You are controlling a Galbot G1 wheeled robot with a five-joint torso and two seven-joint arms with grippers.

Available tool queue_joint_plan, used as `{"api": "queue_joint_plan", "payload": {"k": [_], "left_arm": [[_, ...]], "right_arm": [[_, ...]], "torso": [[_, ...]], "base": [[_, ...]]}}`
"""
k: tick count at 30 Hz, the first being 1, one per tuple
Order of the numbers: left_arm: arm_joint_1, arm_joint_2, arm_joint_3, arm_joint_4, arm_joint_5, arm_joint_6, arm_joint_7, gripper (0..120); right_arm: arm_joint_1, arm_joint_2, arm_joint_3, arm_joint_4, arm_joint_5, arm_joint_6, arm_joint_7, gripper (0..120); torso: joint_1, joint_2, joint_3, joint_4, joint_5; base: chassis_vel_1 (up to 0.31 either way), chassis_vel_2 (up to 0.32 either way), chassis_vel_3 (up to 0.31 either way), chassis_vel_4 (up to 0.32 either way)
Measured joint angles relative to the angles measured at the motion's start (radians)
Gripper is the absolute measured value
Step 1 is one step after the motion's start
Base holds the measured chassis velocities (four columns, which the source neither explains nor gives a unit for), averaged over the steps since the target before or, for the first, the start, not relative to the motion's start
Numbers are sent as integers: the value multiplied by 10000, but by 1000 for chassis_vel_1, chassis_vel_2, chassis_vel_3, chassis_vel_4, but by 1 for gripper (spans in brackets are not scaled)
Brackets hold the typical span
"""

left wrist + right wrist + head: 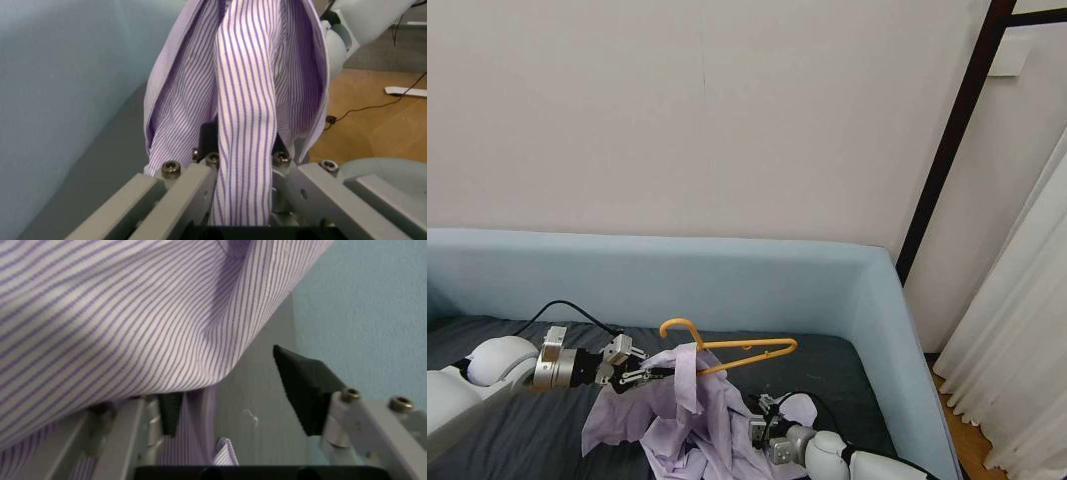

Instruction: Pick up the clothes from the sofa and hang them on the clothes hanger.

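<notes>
Two pincers, head view: the left pincer point(652, 376) reaches in from the left over the seat and the right pincer point(765, 415) comes up from below. They sit on either side of the garment, which I judge lets one hold while the other arranges.
Shirt, head view: the purple-and-white striped cotton shirt point(689, 415) hangs in a crumpled bunch from the left pincer's tip. Its lower folds rest on the dark grey seat cushion point(847, 365) of the light blue upholstered sofa point(757, 285).
Hanger, head view: the orange plastic clothes hanger point(745, 350) lies tilted at the top of the bunch, hook toward the left arm. Cloth covers its near end and the far arm is bare, so the shirt looks only partly hung.
Left pincer, left wrist view: it point(243, 150) is closed on a band of the shirt point(240, 90) running straight between its fingers point(183, 187), probably to keep the top of the garment lifted off the seat.
Shirt, left wrist view: fine purple stripes on white, in thin fabric that falls in long soft folds.
Right pincer, right wrist view: it point(230, 390) stands with jaws apart, gripping nothing. The shirt point(120, 315) drapes over one finger, and the black-padded finger point(303, 390) is clear of it, against the sofa. It looks placed to catch a loose edge.
Shirt, right wrist view: a broad, smooth sweep of striped cloth, slack and unsupported.
</notes>
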Motion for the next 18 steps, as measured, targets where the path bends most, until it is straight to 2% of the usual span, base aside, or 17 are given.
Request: {"api": "queue_joint_plan", "payload": {"k": [1,5,8,14,18], "left_arm": [[0,0,0,0,0,0,0,1],[6,4,-11,5,-24,-12,23,1],[20,3,-12,-12,-27,-12,23,1],[24,73,-23,-31,-55,-12,18,1],[62,93,-63,-33,-59,-13,8,1]], "right_arm": [[0,0,0,0,0,0,0,49],[93,-49,33,8,209,-42,-14,30],[118,-47,34,9,225,-43,-29,23],[134,-63,48,41,335,69,-71,0],[105,-66,104,49,412,312,-74,0]], "torso": [[0,0,0,0,0],[0,0,0,0,0],[0,0,0,0,0],[0,0,0,0,0],[0,0,-1,0,0]], "base": [[0,0,0,0],[0,0,0,0],[0,0,0,0],[0,0,0,0],[0,0,0,0]]}}
